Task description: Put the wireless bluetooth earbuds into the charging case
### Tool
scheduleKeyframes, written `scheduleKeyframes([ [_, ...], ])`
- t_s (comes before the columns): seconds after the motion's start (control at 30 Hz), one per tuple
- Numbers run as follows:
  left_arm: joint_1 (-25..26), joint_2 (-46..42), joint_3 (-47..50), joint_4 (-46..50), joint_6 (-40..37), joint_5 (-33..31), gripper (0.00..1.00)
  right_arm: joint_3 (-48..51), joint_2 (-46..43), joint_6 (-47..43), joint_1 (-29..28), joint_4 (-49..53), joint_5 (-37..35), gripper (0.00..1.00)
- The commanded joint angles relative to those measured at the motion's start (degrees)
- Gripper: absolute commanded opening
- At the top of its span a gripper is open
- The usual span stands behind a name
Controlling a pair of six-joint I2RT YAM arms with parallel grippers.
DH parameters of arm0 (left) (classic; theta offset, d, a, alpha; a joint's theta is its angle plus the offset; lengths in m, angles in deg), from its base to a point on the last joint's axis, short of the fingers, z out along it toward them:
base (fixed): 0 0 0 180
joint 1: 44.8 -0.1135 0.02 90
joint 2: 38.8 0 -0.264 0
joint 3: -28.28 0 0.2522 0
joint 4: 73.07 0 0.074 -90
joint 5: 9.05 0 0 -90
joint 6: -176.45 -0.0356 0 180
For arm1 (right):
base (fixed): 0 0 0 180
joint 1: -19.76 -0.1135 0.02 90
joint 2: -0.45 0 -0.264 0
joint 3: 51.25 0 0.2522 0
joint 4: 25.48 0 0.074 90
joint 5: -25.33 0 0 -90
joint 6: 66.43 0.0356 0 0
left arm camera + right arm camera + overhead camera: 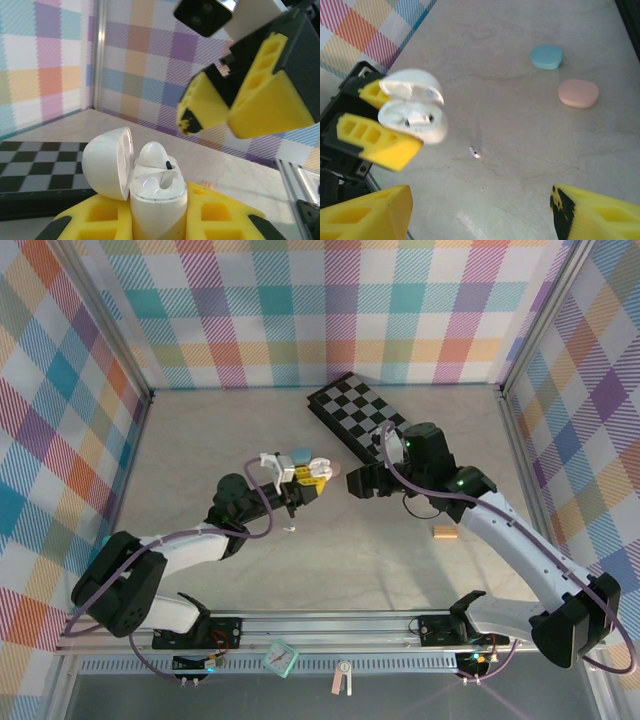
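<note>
- Pale marbled counter (400,570) inside plaid-panelled walls; serves as the work surface.
- Left hand (300,480): clamped tight on the white charging case (159,197), lid hinged open, apparently raised off the counter.
- Right hand (352,483): spread wide, holding nothing, poised just beside the case mouth.
- One white earbud (152,152) in a well of the case, seemingly standing proud; the other well looks vacant.
- Another tiny earbud (475,152) loose on the counter, near the held case.
- Risk: fumbled pickup of the loose earbud. Small, smooth and lying flat, so likely to skid or flick away under wide fingers.
- Risk: seated earbud knocked out, or lid nudged shut, on any approach to the case.
- Risk: stem misaligned at the well rim and jamming; case twisting in the grip if pushed hard.
- Surroundings: blue case (546,56) and pink case (578,93), both shut, well apart from the loose earbud; checkerboard (360,415) at the far side; small orange piece (444,531) by the right arm.
- Obstruction: left hand and case close over the loose earbud, likely to crowd a descent.
</note>
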Motion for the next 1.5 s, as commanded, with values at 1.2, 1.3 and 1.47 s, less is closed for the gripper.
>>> scheduleKeyframes([
  [1.2, -10.2, -26.5, 8.3, 15.2, -4.4, -7.6, 0.00, -16.8, 51.3, 44.4, -14.5, -7.6, 9.8, 0.46],
  [1.3, -10.2, -26.4, 8.2, 15.2, -4.3, -7.4, 0.00, -17.6, 52.0, 44.3, -14.5, -7.8, 10.0, 0.44],
  [1.47, -10.3, -26.5, 7.9, 15.3, -4.2, -7.2, 0.00, -19.8, 54.0, 44.3, -14.5, -7.3, 10.9, 0.40],
])
